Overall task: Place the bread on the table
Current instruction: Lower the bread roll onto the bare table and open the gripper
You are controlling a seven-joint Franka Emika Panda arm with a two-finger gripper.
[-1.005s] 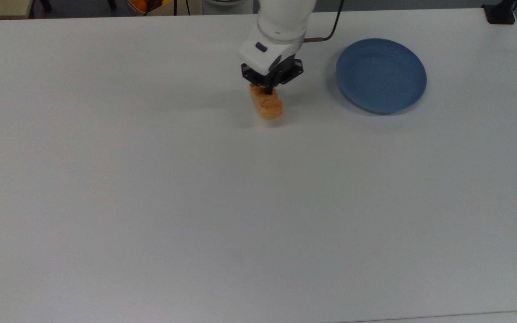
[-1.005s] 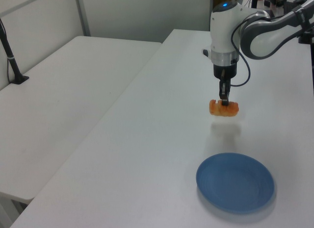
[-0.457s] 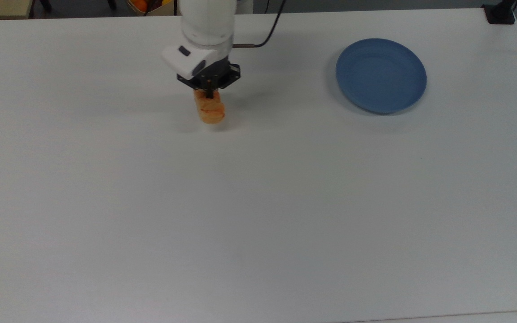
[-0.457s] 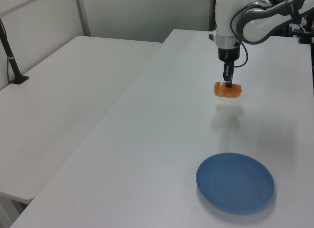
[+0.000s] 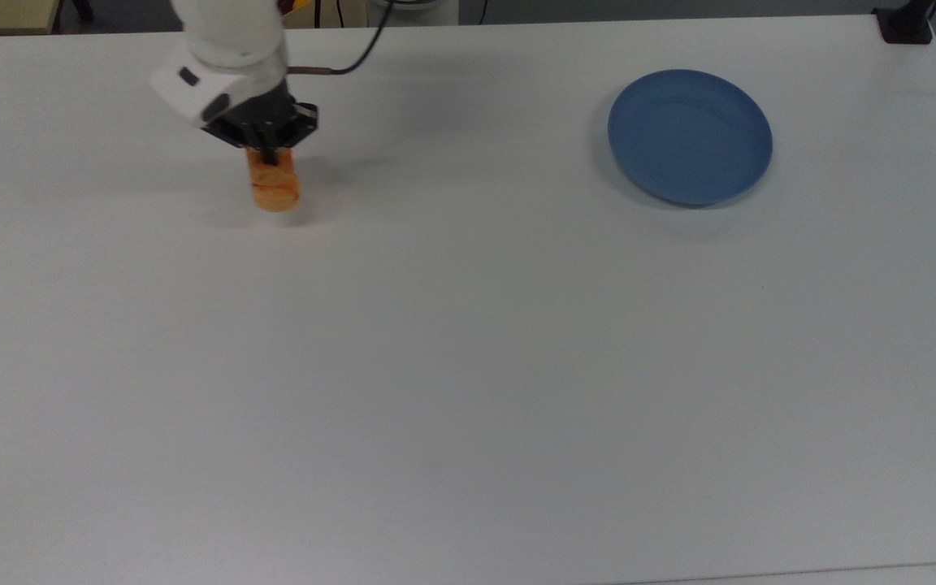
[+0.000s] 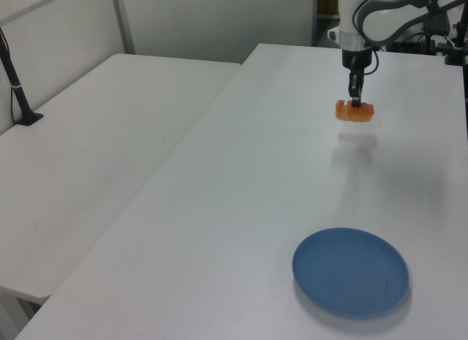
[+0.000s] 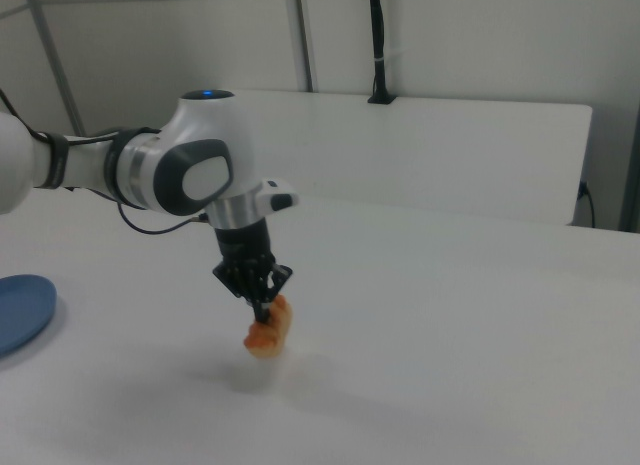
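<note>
One wide white tabletop (image 5: 468,366) is carrying everything here, its bare surface being the target for the drop. The blue plate (image 5: 690,136) is sitting well apart, toward the top view's right. The claw (image 5: 271,156) is pinching the bread (image 5: 273,185) from above, fingers closed on its upper end. The bun is hanging just above the tabletop, its shadow lying beneath it in the left view, so lowering seems needed before letting go.

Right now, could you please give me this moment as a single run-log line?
gripper: shut on bread | bread: held above table, not set down | blue plate: empty, far toward the top view's right
</note>
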